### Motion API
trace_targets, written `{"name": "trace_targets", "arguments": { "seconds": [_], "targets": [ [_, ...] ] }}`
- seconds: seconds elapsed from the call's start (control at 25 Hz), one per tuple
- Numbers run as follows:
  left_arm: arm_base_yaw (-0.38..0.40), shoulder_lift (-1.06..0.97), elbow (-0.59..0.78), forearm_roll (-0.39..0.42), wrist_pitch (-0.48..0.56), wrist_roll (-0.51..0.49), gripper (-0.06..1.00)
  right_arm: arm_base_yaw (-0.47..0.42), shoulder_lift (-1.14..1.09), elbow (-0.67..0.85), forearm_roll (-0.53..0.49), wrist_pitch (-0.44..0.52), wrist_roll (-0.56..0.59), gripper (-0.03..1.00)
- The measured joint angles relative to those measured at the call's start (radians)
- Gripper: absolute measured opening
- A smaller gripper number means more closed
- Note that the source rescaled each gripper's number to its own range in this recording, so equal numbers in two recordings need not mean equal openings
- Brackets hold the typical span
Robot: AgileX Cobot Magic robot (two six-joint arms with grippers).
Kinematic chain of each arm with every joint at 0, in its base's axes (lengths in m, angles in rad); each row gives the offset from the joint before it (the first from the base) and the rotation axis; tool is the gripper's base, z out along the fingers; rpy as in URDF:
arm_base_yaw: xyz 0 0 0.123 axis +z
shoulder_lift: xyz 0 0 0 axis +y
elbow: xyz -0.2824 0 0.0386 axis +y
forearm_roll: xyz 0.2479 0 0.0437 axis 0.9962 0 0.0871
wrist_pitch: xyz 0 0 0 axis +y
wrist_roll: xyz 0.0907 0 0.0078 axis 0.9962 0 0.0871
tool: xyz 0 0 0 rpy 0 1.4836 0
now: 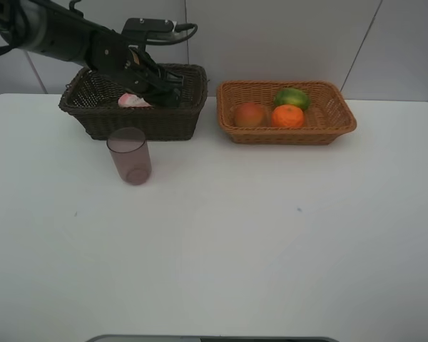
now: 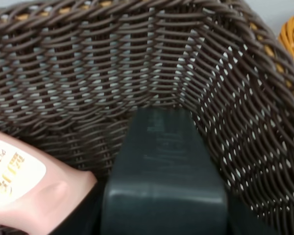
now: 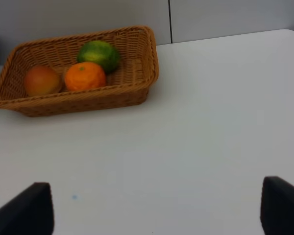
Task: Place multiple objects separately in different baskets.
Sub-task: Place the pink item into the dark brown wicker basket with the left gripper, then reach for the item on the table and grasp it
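Note:
My left gripper (image 1: 164, 92) reaches down into the deep dark brown basket (image 1: 150, 122). In the left wrist view it is shut on the dark green-black pump bottle (image 2: 166, 181), low against the basket wall (image 2: 137, 63). The pink tube (image 1: 133, 101) lies in the same basket beside the bottle (image 2: 24, 191). The light tan basket (image 1: 285, 135) holds the orange (image 1: 287, 116), the green fruit (image 1: 292, 97) and the red-orange fruit (image 1: 250, 114). The mauve cup (image 1: 130, 156) stands upright on the table in front of the dark basket. My right gripper (image 3: 154, 208) is open over bare table, with nothing between its fingers.
The two baskets stand side by side at the back of the white table (image 1: 235, 242), close to the wall. In the right wrist view the tan basket (image 3: 88, 103) with its three fruits lies some way ahead of the gripper.

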State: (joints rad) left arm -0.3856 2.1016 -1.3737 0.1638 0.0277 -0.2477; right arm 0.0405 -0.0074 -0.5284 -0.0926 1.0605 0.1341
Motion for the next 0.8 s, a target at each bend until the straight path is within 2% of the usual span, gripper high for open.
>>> {"name": "trace_targets", "arguments": {
  "seconds": [0.08,0.2,0.28,0.52,0.8],
  "targets": [
    [0.000,0.000,-0.001,0.000,0.000,0.000,0.61,0.000,0.000,0.000,0.000,0.000,0.000,0.83],
    [0.000,-0.001,-0.018,-0.001,0.009,0.000,0.87,0.000,0.000,0.000,0.000,0.000,0.000,0.83],
    [0.000,-0.010,-0.022,-0.001,0.022,0.000,0.96,0.000,0.000,0.000,0.000,0.000,0.000,0.83],
    [0.000,-0.106,-0.027,-0.001,0.078,0.000,0.99,0.000,0.000,0.000,0.000,0.000,0.000,0.83],
    [-0.019,-0.244,-0.027,0.004,0.371,0.005,0.99,0.000,0.000,0.000,0.000,0.000,0.000,0.83]
  ]
}}
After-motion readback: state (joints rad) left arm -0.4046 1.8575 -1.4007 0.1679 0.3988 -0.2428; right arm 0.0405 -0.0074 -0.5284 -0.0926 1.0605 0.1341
